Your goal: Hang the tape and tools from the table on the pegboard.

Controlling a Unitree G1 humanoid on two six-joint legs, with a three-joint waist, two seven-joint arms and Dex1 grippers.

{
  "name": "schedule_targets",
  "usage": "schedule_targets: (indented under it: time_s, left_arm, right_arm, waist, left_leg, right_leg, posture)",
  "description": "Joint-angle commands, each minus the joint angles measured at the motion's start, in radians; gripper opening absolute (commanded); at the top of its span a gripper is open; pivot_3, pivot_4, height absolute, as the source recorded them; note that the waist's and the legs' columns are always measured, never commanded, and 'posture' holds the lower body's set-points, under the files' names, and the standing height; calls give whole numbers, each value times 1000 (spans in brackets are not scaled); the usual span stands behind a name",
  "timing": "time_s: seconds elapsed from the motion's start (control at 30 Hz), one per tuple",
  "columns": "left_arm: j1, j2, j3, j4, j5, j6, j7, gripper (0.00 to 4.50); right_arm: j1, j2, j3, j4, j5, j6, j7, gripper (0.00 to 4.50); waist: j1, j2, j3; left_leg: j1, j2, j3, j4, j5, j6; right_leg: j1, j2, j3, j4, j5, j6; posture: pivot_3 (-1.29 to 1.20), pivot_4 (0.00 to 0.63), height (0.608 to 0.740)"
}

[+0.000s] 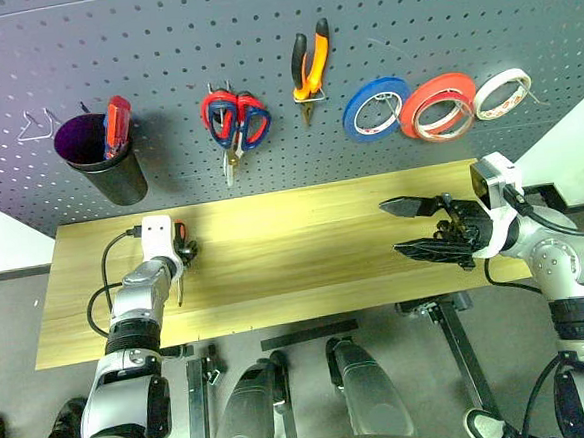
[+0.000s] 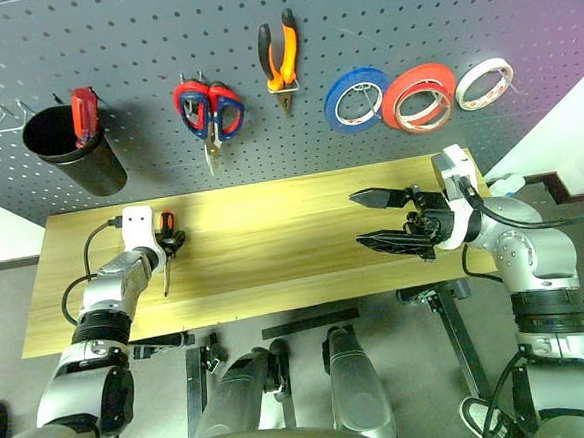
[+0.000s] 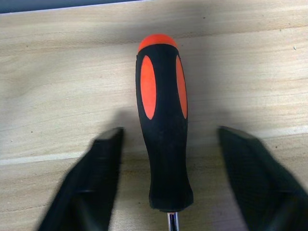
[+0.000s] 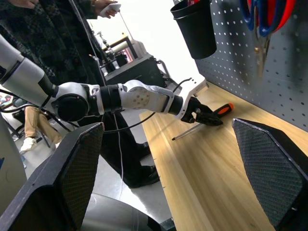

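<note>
Your table (image 1: 304, 248) sits nearest, just below the pegboard (image 1: 260, 41), where tape (image 1: 437, 106), pliers (image 1: 310, 65) and scissors (image 1: 233, 121) hang. At the table's left end, your left gripper (image 1: 182, 253) straddles the screwdriver (image 3: 162, 125), fingers (image 3: 91, 178) apart on either side, not touching. Over its right end, your right gripper (image 1: 421, 226) hovers wide open, empty.

Head pair overhead (wrists close).

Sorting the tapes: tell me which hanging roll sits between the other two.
The red-orange tape. It hangs on the pegboard with the blue roll on one side and the white roll on the other.
</note>
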Motion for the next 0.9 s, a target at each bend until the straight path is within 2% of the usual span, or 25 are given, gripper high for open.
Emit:
schedule_targets:
  time_s: [0.03,0.13,0.17,0.37,0.5,0.6,0.73,0.9]
  left_arm:
    - [-1,-3,11,-18,-13,28,13,1871]
    - [7,-14,11,-31,-26,60,11,884]
    - [12,-18,13,-42,-30,70,15,730]
    - [95,-33,10,-174,-53,130,0,728]
    - [195,-51,18,-369,-120,242,-38,728]
    - [293,-50,-20,-555,-103,299,-22,728]
    - [387,-26,-58,-751,-93,319,-40,728]
    - [437,5,-80,-883,-77,294,-52,728]
  right_arm:
    - [3,-21,-39,-31,21,-4,-1,4500]
    - [0,-21,-42,-23,19,-9,0,4500]
    - [-1,-21,-42,-21,17,-11,2,4500]
    - [-13,-12,-39,0,8,-25,3,4500]
    - [-22,-4,-35,23,2,-41,6,4500]
    - [-33,4,-31,46,-2,-60,11,4500]
    - [-47,20,-27,79,-12,-93,16,4500]
    - [-74,43,-19,139,-31,-137,28,4500]
  waist:
    - [0,0,0]
    - [-1,0,0]
    - [-1,0,0]
    - [0,0,0]
    - [-1,0,0]
    - [-2,1,0]
    - [3,0,-1]
    - [6,2,-5]
  left_leg:
    - [0,0,0,0,0,0]
    - [0,0,0,0,0,0]
    - [0,0,0,0,0,0]
    - [0,0,0,0,0,0]
    - [0,0,1,-1,0,0]
    - [0,0,1,0,-1,-2]
    - [0,0,1,0,-1,-3]
    - [0,0,1,0,-1,-4]
  right_leg:
    - [0,0,0,0,0,0]
    - [0,0,0,0,0,0]
    - [0,0,0,0,0,0]
    - [0,0,0,0,0,0]
    - [0,0,0,0,0,0]
    - [0,0,0,0,0,0]
    - [0,0,0,0,0,0]
    - [0,0,-1,0,0,0]
  posture:
    - [-294,357,740]
    - [-302,345,740]
    - [-302,345,740]
    - [-298,330,740]
    - [-292,306,740]
    - [-285,291,740]
    - [-270,258,740]
    - [-259,218,740]
